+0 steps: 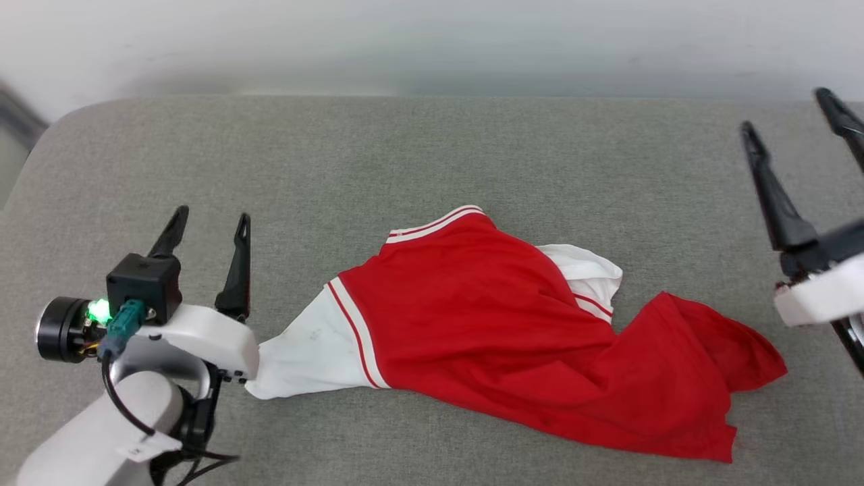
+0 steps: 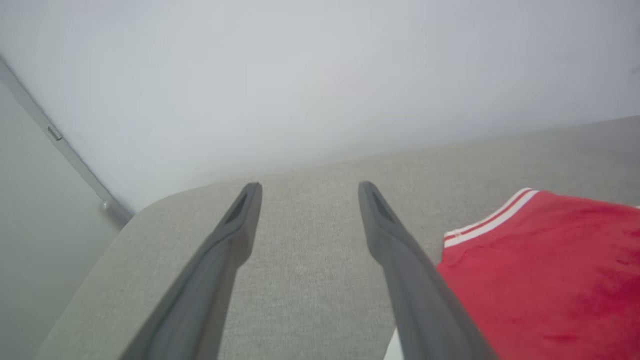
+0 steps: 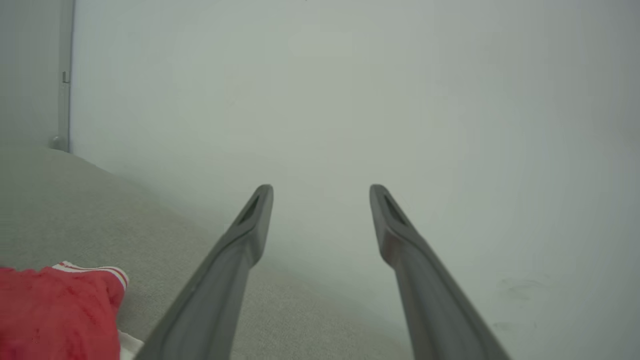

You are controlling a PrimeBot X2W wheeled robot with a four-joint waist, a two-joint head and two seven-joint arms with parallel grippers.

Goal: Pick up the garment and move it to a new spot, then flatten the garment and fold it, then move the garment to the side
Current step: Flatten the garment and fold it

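Dark fingers, left: the left gripper (image 1: 212,214) had its two fingers spread wide with nothing between them.
Left contact: fingertips touched no cloth. The white wrist housing (image 1: 202,341) sat over the end of the white sleeve (image 1: 310,358); could not tell whether they touched.
Left wrist view: both fingers pointed across bare cushion toward the wall, and the garment lay just beside the right-hand finger.
Dark fingers, right: the right gripper (image 1: 784,108) was also spread wide and held nothing.
Right contact: none. Its tips were well apart from the cloth and, in the right wrist view, aimed at the wall.
Garment position: the garment (image 1: 506,317) lay crumpled on the cushion between the two grippers, drawn out from left to right.
Garment layout: one white sleeve was at the robot's left end. The red body bunched toward the right. A second white sleeve (image 1: 584,273) showed behind the middle. A striped edge (image 1: 435,226) lay on the far side.
Surface: the cushion (image 1: 432,155) was grey woven fabric with a rounded far-left corner.
Room: a plain pale wall (image 1: 432,40) rose directly behind the cushion. A grey strip (image 2: 75,165) with a small metal fitting ran along it at the left.
Indicator: a green light (image 1: 99,312) glowed on the left wrist.
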